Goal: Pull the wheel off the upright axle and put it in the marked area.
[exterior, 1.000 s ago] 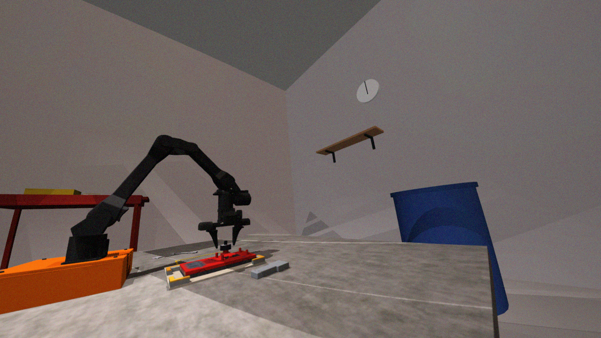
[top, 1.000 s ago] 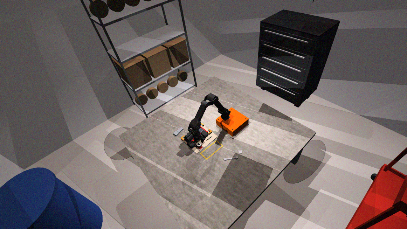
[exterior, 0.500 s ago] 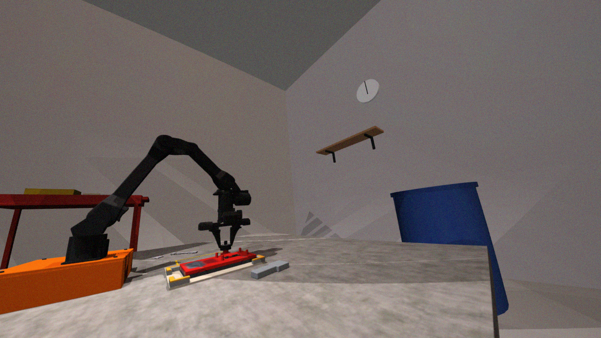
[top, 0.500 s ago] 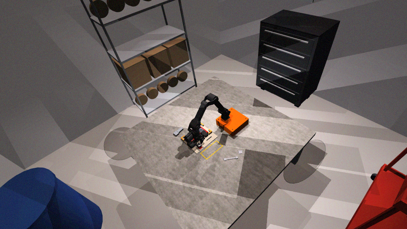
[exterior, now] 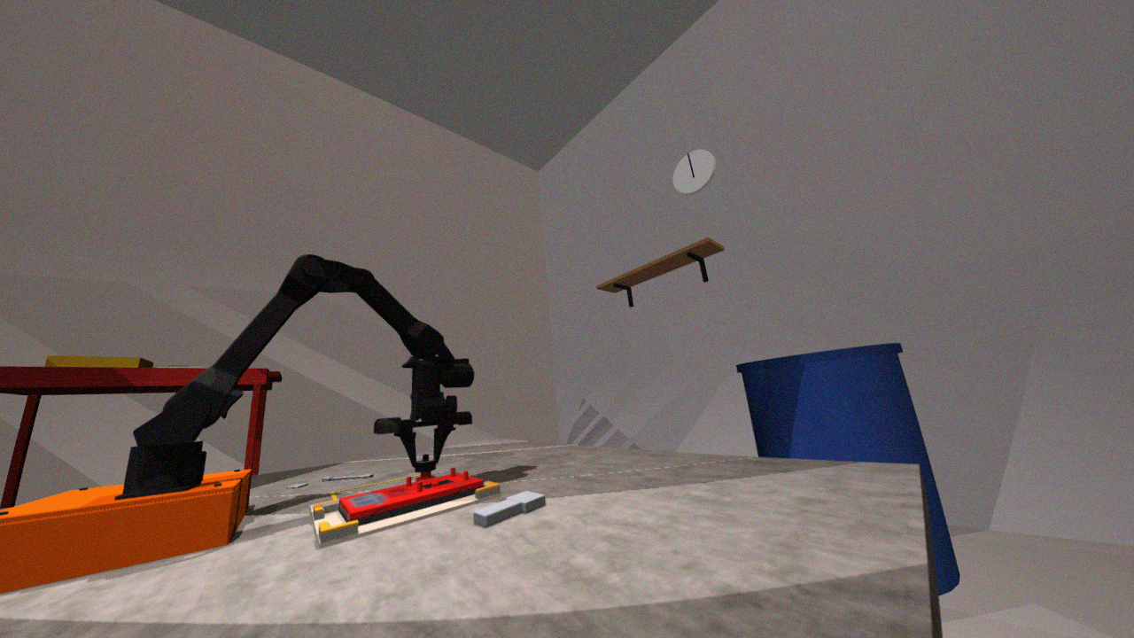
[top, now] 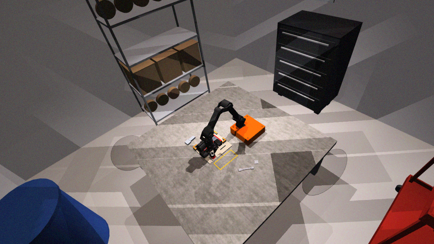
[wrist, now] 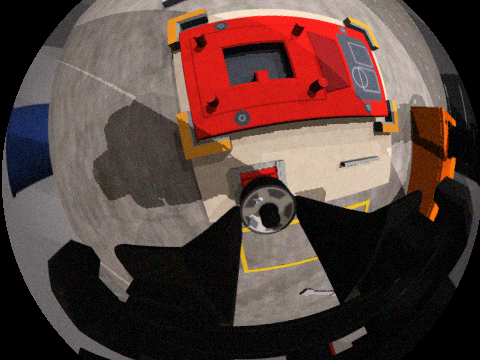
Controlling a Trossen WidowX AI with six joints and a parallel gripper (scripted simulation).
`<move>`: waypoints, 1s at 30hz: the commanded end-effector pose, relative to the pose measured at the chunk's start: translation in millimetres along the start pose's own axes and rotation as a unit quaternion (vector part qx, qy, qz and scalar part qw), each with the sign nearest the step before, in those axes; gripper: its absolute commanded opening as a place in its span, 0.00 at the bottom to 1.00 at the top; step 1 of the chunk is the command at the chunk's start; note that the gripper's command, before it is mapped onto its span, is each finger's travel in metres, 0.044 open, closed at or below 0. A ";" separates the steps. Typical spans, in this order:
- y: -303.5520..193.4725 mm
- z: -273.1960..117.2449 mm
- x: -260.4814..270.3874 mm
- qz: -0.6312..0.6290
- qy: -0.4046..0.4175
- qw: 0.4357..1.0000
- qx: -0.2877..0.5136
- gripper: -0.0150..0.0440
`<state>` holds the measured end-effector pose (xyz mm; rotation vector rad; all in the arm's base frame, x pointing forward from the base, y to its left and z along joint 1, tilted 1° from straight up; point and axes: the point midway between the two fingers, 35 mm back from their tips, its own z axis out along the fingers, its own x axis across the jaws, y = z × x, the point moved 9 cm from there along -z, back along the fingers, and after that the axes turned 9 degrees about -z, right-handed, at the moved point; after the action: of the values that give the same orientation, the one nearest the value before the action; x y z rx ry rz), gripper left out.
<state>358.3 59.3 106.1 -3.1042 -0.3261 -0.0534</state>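
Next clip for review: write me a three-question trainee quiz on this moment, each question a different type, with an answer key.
1. True or false: the gripper is shut on the wheel.
2. Multiple choice: where is the wheel now? A) inside the yellow marked area B) at the edge of the tan board, beside the red plate C) on the orange base
3. Short answer: which two loose grey pieces lie on the table past the marked area in the top view?

Key: 1. True; the fingers close on it from both sides. 2. B. 3. A small grey square and a bone-shaped bar.
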 end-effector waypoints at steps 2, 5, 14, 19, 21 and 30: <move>0.0 -4.2 0.1 0.000 0.002 1.000 0.000 0.25; 0.0 -5.2 0.1 0.000 0.002 1.000 0.000 0.25; -0.1 -8.1 0.3 0.001 0.002 1.000 -0.001 0.25; -0.1 -9.8 0.3 0.001 0.002 1.000 -0.001 0.25; -0.1 -10.4 0.3 0.001 0.002 1.000 -0.001 0.25; -0.1 -13.4 0.4 0.001 0.002 1.000 -0.001 0.25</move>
<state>359.5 59.2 110.4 -3.1052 -0.3253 -0.0482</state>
